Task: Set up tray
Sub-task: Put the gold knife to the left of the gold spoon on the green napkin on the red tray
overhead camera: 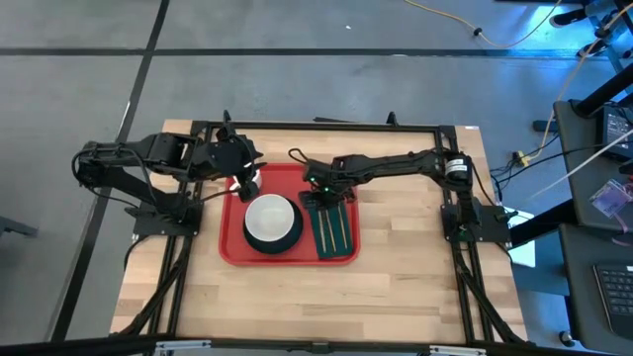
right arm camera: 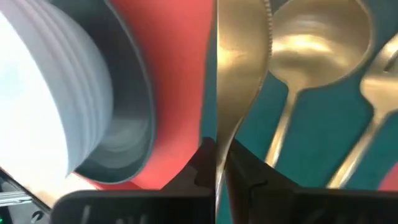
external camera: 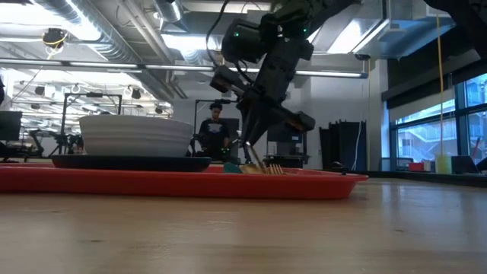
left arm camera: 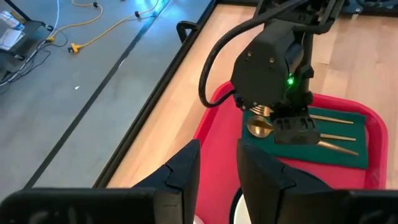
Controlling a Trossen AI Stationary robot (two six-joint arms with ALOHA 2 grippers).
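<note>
The red tray [overhead camera: 232, 247] lies flat in the middle of the table. It carries a white bowl [overhead camera: 270, 216] standing on a dark plate [external camera: 129, 162], and beside them a dark green napkin [overhead camera: 331, 240]. A gold spoon [right arm camera: 317, 37] and fork [right arm camera: 382, 68] lie on the napkin. My right gripper [overhead camera: 321, 188] hangs over the napkin's far end, shut on a gold knife [right arm camera: 235, 74]. My left gripper [left arm camera: 217, 171] is open and holds nothing. It hovers over the tray's far left corner. My right gripper pinches the knife between its two fingers at the narrow stem [right arm camera: 217, 163] below the blade. The knife runs on along the fingers, serrated blade leading. The fingers [external camera: 251, 148] slant down from above toward the napkin. Whether the knife touches the napkin, I cannot tell.
Bare wooden table [overhead camera: 297, 297] lies on the near side of the tray and to its left and right. A black frame [overhead camera: 326, 127] borders the table's far edge. In the low view a person [external camera: 215, 129] stands far behind in the room.
</note>
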